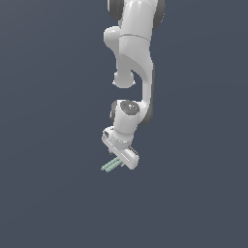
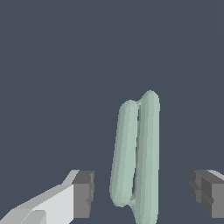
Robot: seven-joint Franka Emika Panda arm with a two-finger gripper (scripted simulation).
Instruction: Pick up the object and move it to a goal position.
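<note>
The only surface in sight is a flat, uniform dark blue-grey ground (image 1: 48,193) — it fills both views with no edge, seam or marking. One thing lies on it: the pale mint-green bar (image 1: 110,166), two slim rods joined along their length — just below the middle of the exterior view.

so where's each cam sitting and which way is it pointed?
Exterior view: off the arm, mount unknown, facing the arm; shows most of the arm, the claw and the mint-green bar at its tips.
Wrist view: on the wrist, looking out past the claw; shows both fingertips, apart, with the bar between them, untouched.
Shared: the bar and the claw.
</note>
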